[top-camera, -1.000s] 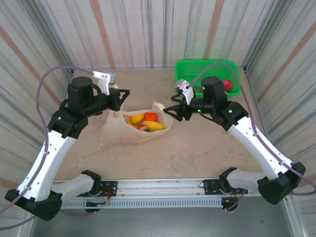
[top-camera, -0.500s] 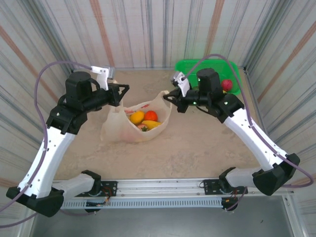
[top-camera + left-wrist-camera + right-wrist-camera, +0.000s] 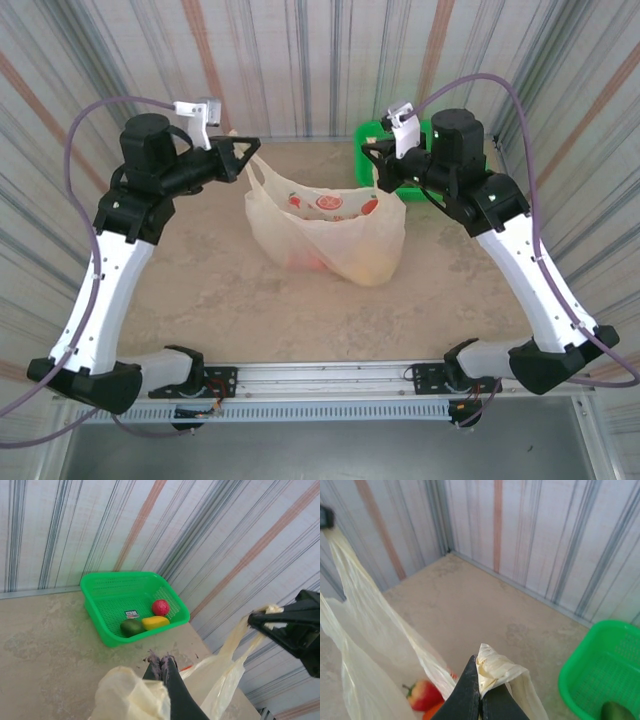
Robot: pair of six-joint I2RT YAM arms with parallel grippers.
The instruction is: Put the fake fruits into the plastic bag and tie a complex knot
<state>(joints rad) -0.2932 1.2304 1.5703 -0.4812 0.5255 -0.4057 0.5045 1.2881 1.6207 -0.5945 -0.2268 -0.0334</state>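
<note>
You have a table (image 3: 300,310) with a pale beige, marbled top, closed in by striped panels on three sides. At its far right corner a green basket (image 3: 371,137) sits close against the panels. Toward the back, near the middle, the plastic bag (image 3: 335,240) sags down to the top. You cannot tell from above whether its bottom rests on the surface. A metal rail (image 3: 320,378) runs along the near edge.

The thin translucent plastic bag (image 3: 340,240) is coloured cream and printed with red-orange fruit pictures. A glossy red round plastic fruit (image 3: 161,607), a yellow plastic fruit (image 3: 155,623) and a dark green plastic fruit (image 3: 132,627) are seen in the bright green meshed rectangular plastic basket (image 3: 117,592). The surface (image 3: 200,290) is mottled beige.
</note>
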